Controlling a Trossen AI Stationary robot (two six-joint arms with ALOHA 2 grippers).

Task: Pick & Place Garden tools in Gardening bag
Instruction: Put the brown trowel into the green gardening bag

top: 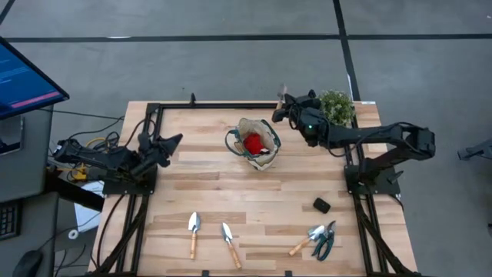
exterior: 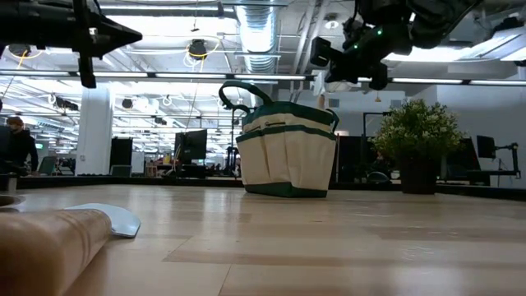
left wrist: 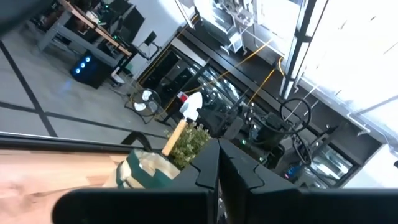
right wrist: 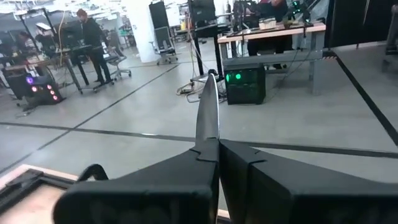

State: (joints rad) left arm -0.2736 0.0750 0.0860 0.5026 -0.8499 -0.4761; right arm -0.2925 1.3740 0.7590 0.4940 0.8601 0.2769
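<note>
The right end effector is clamped on a trowel, held aloft at one o'clock of the gardening bag mid-desk. A red glove is seen inside. The left end effector, closed and empty, is parked at nine o'clock.

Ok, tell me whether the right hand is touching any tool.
Touching. The right wrist view shows the right hand shut on a tool, whose silver blade sticks out from the grip.
</note>
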